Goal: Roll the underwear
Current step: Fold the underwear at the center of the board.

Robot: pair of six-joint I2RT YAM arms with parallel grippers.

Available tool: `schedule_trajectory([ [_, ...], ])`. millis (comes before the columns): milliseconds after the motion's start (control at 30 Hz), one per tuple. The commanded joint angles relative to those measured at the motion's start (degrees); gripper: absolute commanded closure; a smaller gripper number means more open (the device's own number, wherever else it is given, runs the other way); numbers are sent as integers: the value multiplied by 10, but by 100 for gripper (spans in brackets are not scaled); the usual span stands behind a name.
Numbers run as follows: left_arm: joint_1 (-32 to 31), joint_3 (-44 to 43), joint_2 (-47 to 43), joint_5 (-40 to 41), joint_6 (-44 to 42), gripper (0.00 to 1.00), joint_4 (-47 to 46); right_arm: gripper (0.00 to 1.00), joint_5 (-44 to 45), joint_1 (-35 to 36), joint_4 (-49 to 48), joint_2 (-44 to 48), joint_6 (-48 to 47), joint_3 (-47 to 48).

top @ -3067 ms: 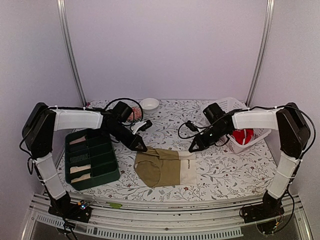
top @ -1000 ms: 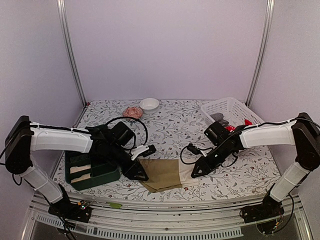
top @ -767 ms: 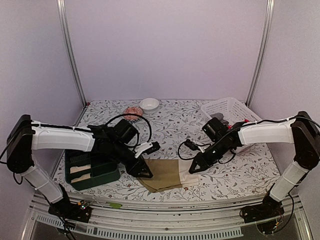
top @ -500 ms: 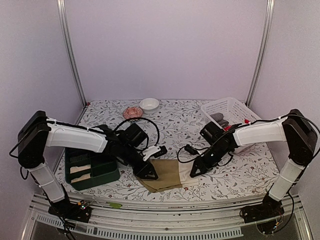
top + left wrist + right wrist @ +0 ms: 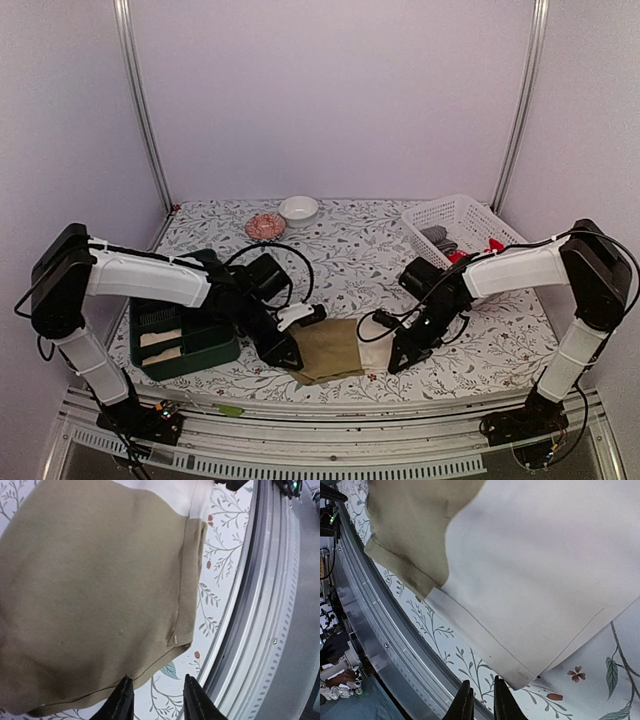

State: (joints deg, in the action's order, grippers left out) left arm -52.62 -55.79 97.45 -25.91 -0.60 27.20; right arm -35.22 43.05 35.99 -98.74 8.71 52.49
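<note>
Khaki underwear (image 5: 330, 348) lies flat on the floral table (image 5: 350, 250), centre, close to the near edge. Its cream waistband (image 5: 545, 580) forms the right end.

Left gripper (image 5: 156, 680): low at the garment's near-left corner. Its fingers stand apart, with bare tablecloth showing between them. The tips sit just off the near hem, and no cloth is in the gap.

Right gripper (image 5: 481, 681): low at the near-right corner of the waistband. Its fingers are drawn nearly together with a narrow slit between them, and no cloth is seen in the slit. Whether one tip touches the hem cannot be told from the wrist view.

A green tray (image 5: 205, 345) stands at the near left, just beside the left arm. A white basket (image 5: 450, 212) sits at the far right, holding a red garment (image 5: 494, 244) and a grey garment (image 5: 435, 236).
</note>
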Motion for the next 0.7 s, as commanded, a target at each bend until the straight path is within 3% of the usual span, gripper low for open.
schedule_trajectory([
  [0, 42, -15, -49, -17, 6, 64, 10, 77, -20, -13, 30, 43, -22, 59],
  [133, 111, -72, -22, 19, 24, 62, 32, 69, 0, -59, 8, 19, -14, 120],
  [400, 174, -156, 56, 93, 13, 61, 71, 69, 130, -80, 42, -97, -103, 247],
  [667, 187, -171, 106, 100, 1, 62, 93, 69, 115, -80, 41, -142, -153, 264],
])
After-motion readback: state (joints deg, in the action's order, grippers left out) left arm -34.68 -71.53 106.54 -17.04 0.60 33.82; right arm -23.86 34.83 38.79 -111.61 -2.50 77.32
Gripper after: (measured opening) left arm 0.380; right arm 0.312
